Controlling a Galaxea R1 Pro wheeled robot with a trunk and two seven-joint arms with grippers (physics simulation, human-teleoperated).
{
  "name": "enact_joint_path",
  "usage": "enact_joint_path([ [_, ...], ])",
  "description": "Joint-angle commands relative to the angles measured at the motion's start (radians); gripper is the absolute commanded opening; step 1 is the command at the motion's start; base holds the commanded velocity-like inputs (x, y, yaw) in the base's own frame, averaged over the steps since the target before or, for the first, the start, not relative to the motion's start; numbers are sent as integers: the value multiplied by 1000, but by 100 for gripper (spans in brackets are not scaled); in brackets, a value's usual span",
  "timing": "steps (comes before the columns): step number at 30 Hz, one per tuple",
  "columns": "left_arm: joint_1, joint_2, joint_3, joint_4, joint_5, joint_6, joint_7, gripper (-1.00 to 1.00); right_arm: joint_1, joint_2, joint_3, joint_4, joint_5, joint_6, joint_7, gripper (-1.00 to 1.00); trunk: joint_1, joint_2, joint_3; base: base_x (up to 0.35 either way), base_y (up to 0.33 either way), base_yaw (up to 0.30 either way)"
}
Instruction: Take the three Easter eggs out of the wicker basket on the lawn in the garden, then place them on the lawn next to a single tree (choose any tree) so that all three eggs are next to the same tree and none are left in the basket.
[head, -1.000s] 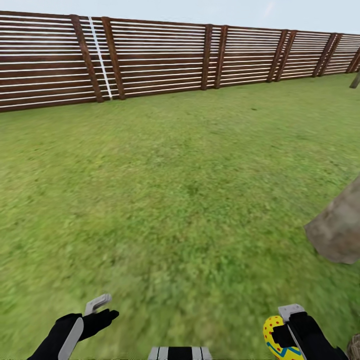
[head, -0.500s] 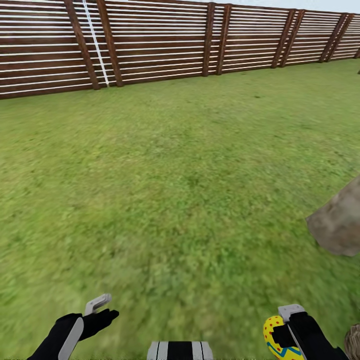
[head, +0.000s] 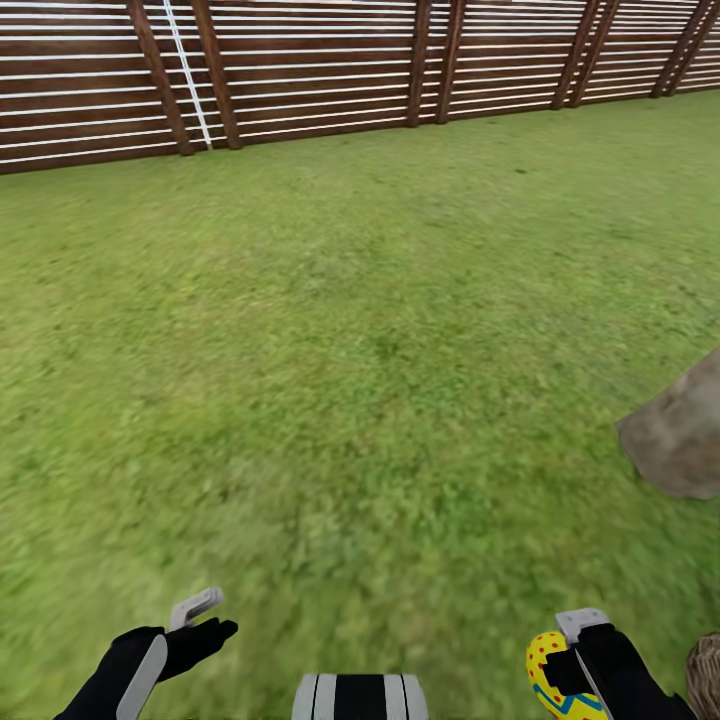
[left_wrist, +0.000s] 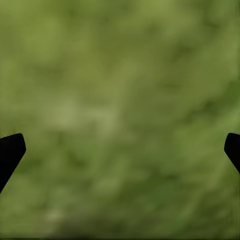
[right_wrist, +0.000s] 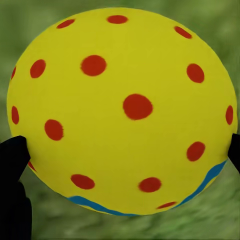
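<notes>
Currently we're carrying an egg (right_wrist: 122, 112) in the right tool (head: 572, 668), clamped on it low over the lawn (head: 380, 330); left tool (head: 200, 620) wide, empty. Trunk (head: 675, 440) sits ahead right. Next: close in and set the egg beside it.

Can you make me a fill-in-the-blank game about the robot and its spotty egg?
1. The right gripper is shut on a yellow Easter egg with ____ dots.
2. The left gripper is open and holds ____.
3. Under both grippers lies the green ____.
4. Far behind stands a brown wooden ____.

Missing words: red; nothing; lawn; fence
</notes>
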Motion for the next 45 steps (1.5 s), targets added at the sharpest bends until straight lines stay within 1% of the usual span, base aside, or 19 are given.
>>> enact_joint_path([
  [1, -1, 0, 3, -1, -1, 6, -5, 100, 0, 0, -1, -1, 10, 4, 10, -100, 0, -1, -5, 0, 0, 0],
  [8, -1, 0, 2, -1, -1, 5, -5, 100, 0, 0, -1, -1, 10, 4, 10, -100, 3, -2, -32, 0, 0, 0],
  [17, -1, 0, 2, -2, 0, 6, -5, 100, 0, 0, -1, -1, 10, 4, 10, -100, 3, -2, -32, 0, 0, 0],
  [22, -1, 0, 2, -2, 1, 6, -5, 100, 0, -1, -3, -1, 4, 1, 13, -100, 3, -2, -32, 0, 0, 0],
  [23, -1, 0, 2, -2, 1, 6, -5, 100, 0, -1, -3, -1, 2, 0, 13, 100, 3, -2, -32, 0, 0, 0],
  [35, -1, 0, 4, -4, 1, 6, -5, 100, 0, -1, -2, -1, 6, 2, 10, 100, 3, -2, -33, 0, 0, 0],
  [40, -1, 0, 3, -3, 1, 6, -5, 100, 0, 0, -2, -1, 7, 2, 10, 100, 1, -1, -14, -13, 0, 0],
  [45, -1, 0, 2, -4, 1, 6, -5, 100, 0, 0, -2, -1, 9, 2, 8, 100, -1, 0, 6, -299, 0, 0],
])
